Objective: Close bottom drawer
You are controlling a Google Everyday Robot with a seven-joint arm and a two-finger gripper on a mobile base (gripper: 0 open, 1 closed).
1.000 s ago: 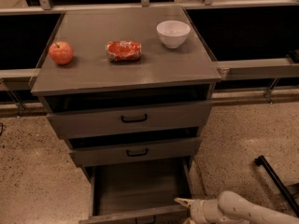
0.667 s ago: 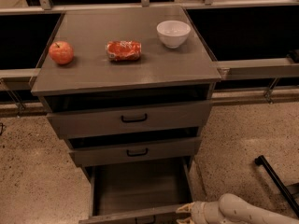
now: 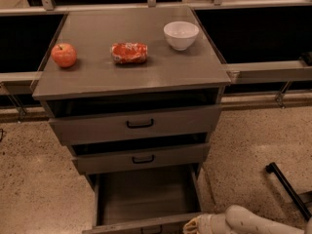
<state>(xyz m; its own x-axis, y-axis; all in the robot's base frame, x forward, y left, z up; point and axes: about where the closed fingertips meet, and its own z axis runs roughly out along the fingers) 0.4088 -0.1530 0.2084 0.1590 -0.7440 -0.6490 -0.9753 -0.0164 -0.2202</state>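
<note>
**Gripper creeps up to the open drawer**

The bottom drawer [image 3: 146, 199] sits at the bottom middle of the frame. It is pulled far out and looks empty. The gripper [image 3: 194, 224], at the bottom right of centre, has slid a bit lower, right by the drawer's front corner. I cannot tell if it is open or shut. The drawer has not moved in, so I think the push has hardly begun. The bowl [image 3: 181, 34], upper right, shows nothing inside.

Apple [image 3: 64, 55], red can [image 3: 129, 52] (on its side), white bowl [image 3: 181, 34], on cabinet top [image 3: 146, 79]
</note>
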